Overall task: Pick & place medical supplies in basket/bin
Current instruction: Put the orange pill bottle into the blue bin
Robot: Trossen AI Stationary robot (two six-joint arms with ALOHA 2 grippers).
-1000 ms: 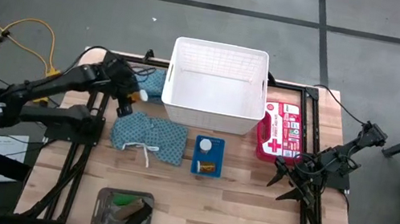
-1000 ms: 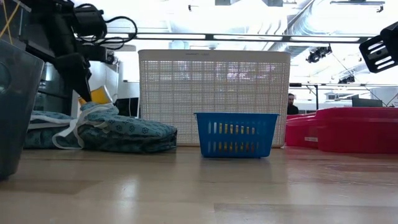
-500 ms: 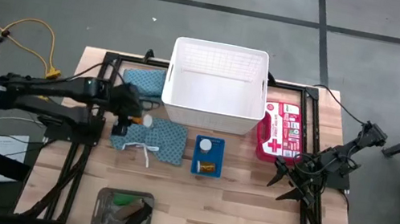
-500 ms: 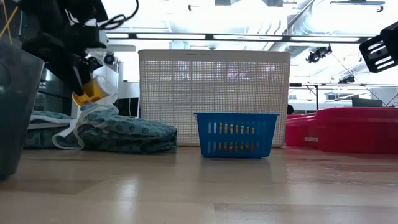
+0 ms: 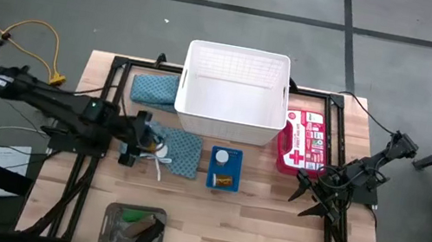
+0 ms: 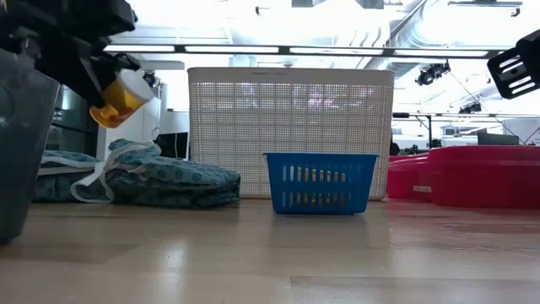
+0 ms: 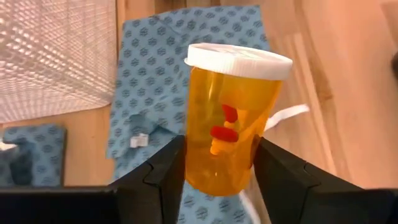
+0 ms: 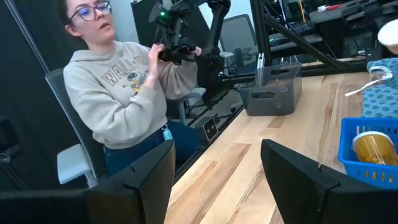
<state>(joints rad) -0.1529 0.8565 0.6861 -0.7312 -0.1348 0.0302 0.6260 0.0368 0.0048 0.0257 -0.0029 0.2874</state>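
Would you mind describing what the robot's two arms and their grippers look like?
Both arms are dark, near-black jointed links with black cabling running along them. The left arm shows a small green light. The left gripper and right gripper each have two broad, matte dark fingers with angular, faceted edges.

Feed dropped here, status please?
Left gripper shut on orange pill bottle, lifted above blue cloth. Right gripper open, parked right. White basket path clear.

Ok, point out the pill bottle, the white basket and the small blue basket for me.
pill bottle [image 7: 227,140]: left wrist view, amber body.
white basket [image 5: 226,126]: high view, near wall.
blue basket [image 6: 320,184]: low view, front wall.
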